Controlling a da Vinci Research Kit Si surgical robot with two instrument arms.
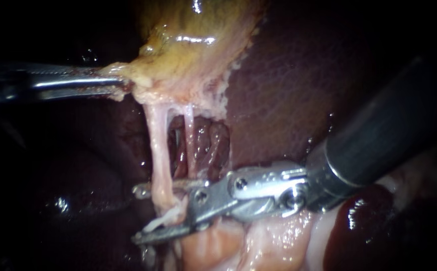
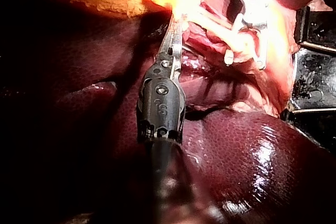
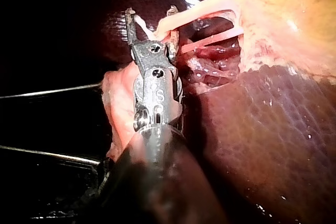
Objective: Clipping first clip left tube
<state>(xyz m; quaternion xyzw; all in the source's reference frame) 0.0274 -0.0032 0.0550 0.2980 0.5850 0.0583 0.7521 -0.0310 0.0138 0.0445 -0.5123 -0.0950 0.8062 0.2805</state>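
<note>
Right instrument (image 1: 152, 213): jaws open astride the left tube (image 1: 158, 150); seat it deep and square between them before closing. Left instrument (image 1: 119, 84) jaws clamp the gallbladder (image 1: 193, 52).

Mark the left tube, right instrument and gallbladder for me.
left tube (image 1: 159, 155), endoscope view, mid-length of the pale strand.
right instrument (image 1: 139, 215), endoscope view, midway between its open jaw tips.
gallbladder (image 1: 203, 60), endoscope view, middle of its yellowish wall.

No readable text, label, brand or sign shows in any view.
</note>
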